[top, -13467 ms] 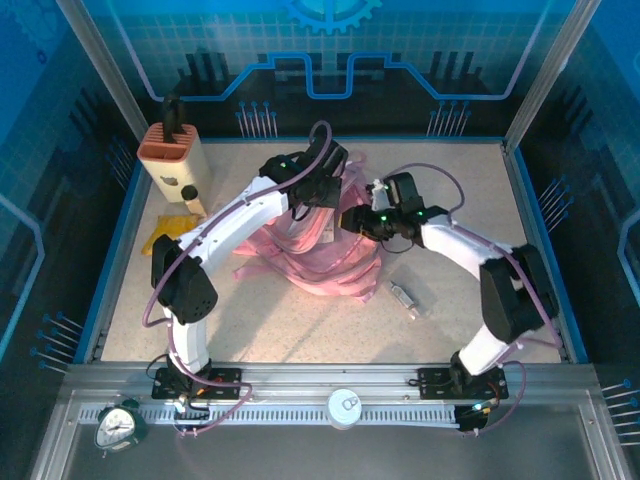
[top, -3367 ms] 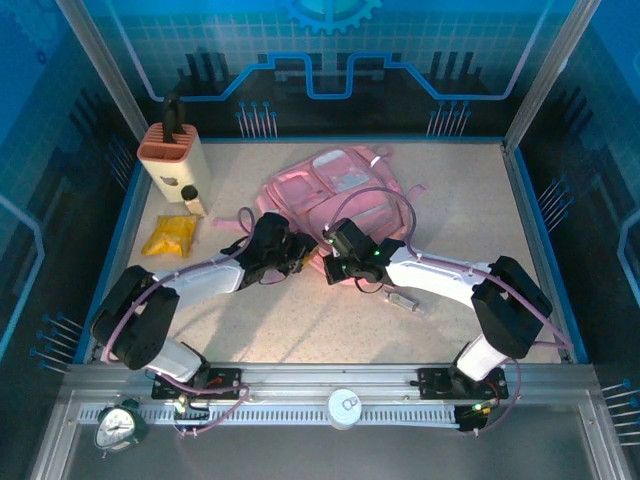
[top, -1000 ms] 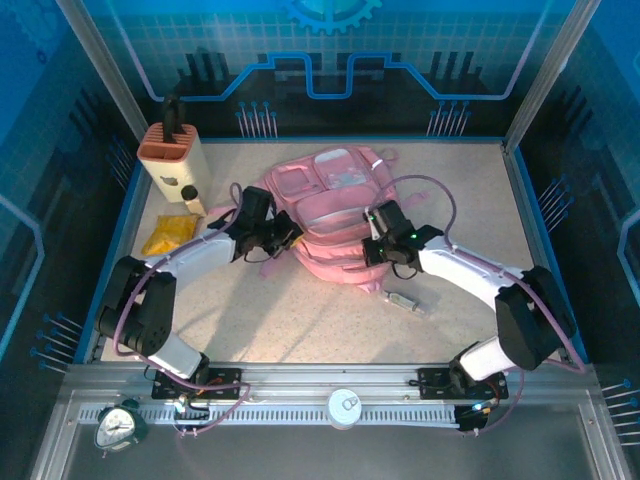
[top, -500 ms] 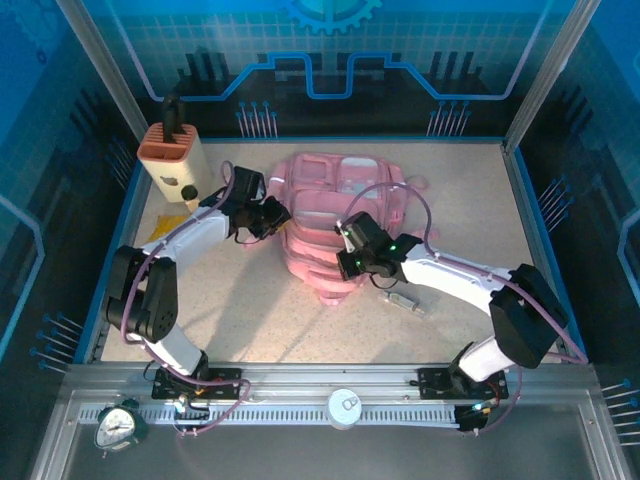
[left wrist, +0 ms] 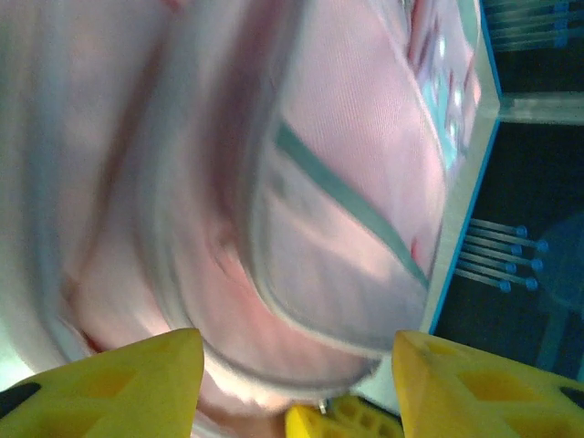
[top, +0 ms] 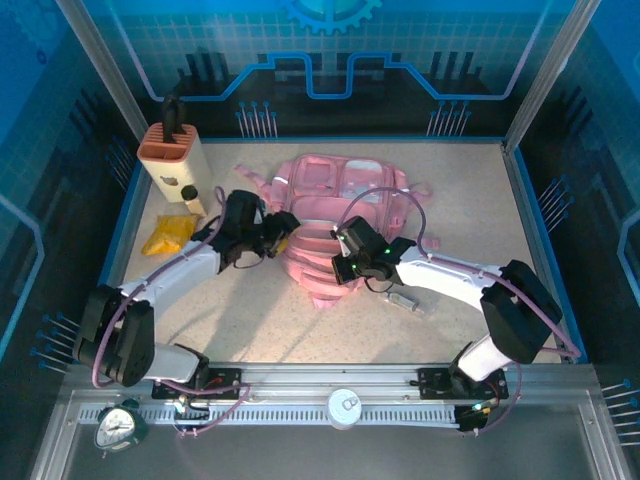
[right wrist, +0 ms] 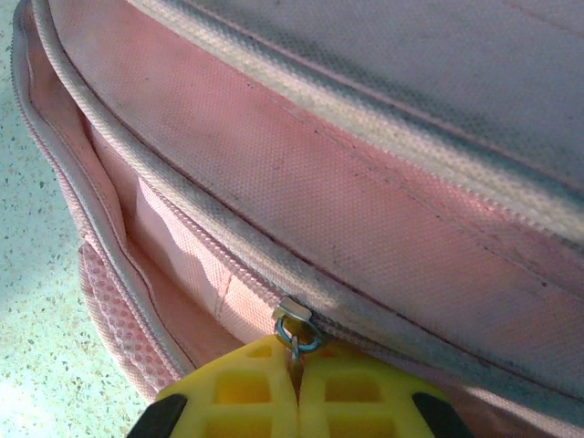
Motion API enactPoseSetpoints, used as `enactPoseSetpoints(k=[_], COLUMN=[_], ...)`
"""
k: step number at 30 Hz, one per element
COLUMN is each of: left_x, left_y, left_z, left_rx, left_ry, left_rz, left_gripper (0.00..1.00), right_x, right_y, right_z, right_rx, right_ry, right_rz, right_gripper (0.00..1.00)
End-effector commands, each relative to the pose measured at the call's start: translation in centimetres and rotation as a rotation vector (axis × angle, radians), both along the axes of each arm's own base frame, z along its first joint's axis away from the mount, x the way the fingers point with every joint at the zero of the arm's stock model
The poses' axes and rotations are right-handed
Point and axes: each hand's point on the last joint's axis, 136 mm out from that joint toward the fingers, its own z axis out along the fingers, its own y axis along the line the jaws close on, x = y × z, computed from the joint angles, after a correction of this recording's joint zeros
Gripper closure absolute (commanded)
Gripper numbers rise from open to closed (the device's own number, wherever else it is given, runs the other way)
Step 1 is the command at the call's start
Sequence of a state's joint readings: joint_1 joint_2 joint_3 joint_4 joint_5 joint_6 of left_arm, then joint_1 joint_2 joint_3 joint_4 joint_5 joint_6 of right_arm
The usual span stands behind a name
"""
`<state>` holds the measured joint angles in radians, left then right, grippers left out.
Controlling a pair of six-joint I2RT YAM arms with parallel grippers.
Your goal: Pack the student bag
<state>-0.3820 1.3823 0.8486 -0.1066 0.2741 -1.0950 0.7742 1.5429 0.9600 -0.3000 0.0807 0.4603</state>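
The pink student bag (top: pixel 345 200) lies flat in the middle of the table, front pockets facing up. My left gripper (top: pixel 283 231) is at the bag's left edge; in the left wrist view its yellow fingers (left wrist: pixel 137 374) stand wide apart, open (left wrist: pixel 292 351), with blurred pink fabric (left wrist: pixel 347 182) just ahead and nothing between them. My right gripper (top: pixel 346 264) is at the bag's near edge. Seen from the right wrist, it (right wrist: pixel 297 354) is shut on the small metal zipper pull (right wrist: pixel 297 330) of a zip line on the bag (right wrist: pixel 365 201).
A tan knife block (top: pixel 172 160) stands at the back left with a small bottle (top: pixel 192 198) beside it. A yellow packet (top: pixel 168 235) lies left of my left arm. A small clear item (top: pixel 403 299) lies on the table by my right arm.
My left gripper has opened and let go of the bag's left edge. The right gripper, now shut on the zipper pull, has slid left along the bag's near edge. The bag has shifted slightly.
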Motion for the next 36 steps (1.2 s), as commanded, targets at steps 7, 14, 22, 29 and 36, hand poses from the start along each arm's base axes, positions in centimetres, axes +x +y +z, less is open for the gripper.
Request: enactPoseSetpoints(k=[7, 14, 22, 29, 36], left_x=[-1.7, -2.4, 0.3, 0.4, 0.9], left_y=[-4.5, -4.6, -7.7, -5.2, 0.7], left_z=[-2.0, -3.6, -3.4, -3.7, -2.4], left_rx=[-0.128, -0.119, -0.130, -0.014, 0.054], left_ry=[0.076, 0.120, 0.100, 0.068, 0.055], left_rz=[0.137, 0.220, 0.172, 0.193, 0.220], left_gripper=[0.43, 0.41, 0.53, 0.81, 0.99], right_x=[-0.5, -0.5, -0.6, -0.3, -0.7], right_y=[0.4, 0.4, 1.3, -0.1, -3.0], right_z=[1.1, 1.0, 1.3, 1.2, 1.9], right_rx=[0.050, 0.057, 0.105, 0.027, 0.008], right_ry=[-0.013, -0.014, -0.006, -0.021, -0.006], right_rz=[0.000, -0.002, 0.014, -0.017, -0.030], right_gripper=[1.00, 1.00, 1.00, 1.00, 1.00])
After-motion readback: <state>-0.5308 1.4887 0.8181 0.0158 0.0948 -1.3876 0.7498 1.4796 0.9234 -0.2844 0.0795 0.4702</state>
